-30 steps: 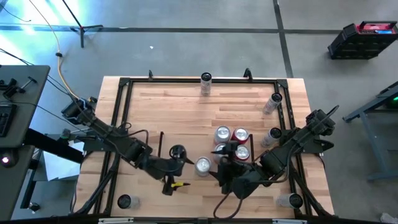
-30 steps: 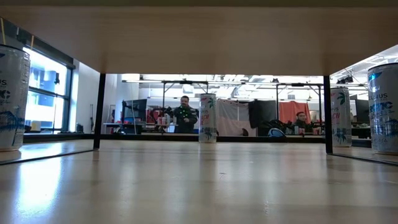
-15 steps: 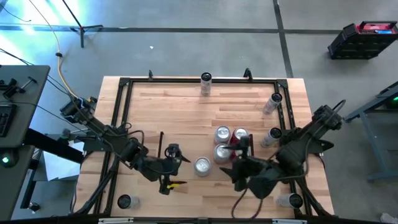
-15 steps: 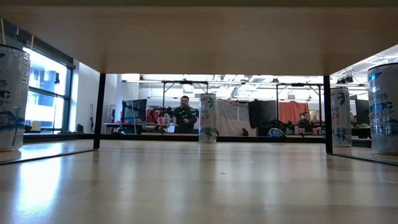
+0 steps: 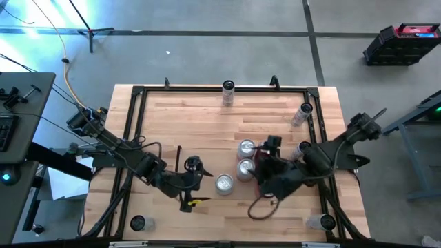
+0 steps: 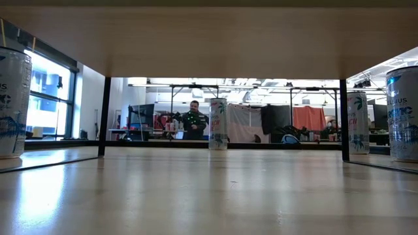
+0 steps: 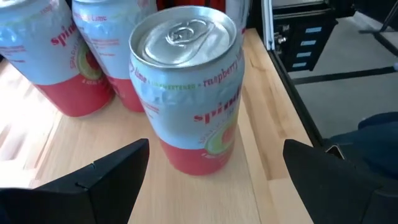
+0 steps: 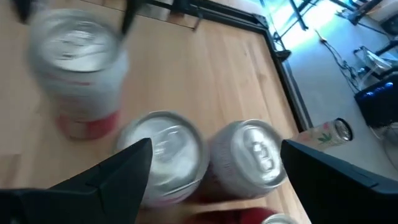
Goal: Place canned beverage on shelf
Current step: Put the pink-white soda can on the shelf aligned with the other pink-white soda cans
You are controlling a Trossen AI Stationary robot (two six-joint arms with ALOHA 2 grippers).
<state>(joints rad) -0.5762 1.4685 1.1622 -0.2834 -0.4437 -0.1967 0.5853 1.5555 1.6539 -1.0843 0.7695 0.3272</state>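
The left gripper (image 5: 198, 167) is held spread beside a lone upright can (image 5: 224, 183) on the shelf (image 5: 207, 124). The right gripper (image 5: 270, 148) is spread above the can cluster (image 5: 246, 158), nothing gripped.

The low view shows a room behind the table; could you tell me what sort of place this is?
Probably a robotics lab or workshop: a bare concrete floor, black equipment frames behind a person, and cans on a railed wood table.

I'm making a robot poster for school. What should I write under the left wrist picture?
Upright red-and-pale-blue raspberry-lime drink can on the light-wood shelf, framed by the left arm's open dark fingers.
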